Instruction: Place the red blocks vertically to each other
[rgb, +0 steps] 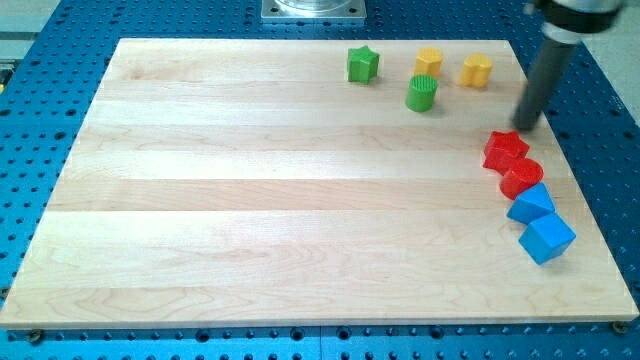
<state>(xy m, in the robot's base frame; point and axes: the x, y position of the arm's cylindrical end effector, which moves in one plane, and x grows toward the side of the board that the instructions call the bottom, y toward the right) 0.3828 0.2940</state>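
Two red blocks sit near the board's right edge. The red star (505, 150) lies just above and left of the red cylinder (522, 177), and they touch. My tip (526, 126) is just above and right of the red star, very close to it. The rod rises from there toward the view's top right.
Two blue blocks (530, 203) (547, 238) lie in a line below the red cylinder. A green star (363, 64), a green cylinder (422, 94) and two yellow blocks (429, 61) (477, 70) sit near the top. The wooden board (250, 200) rests on a blue perforated table.
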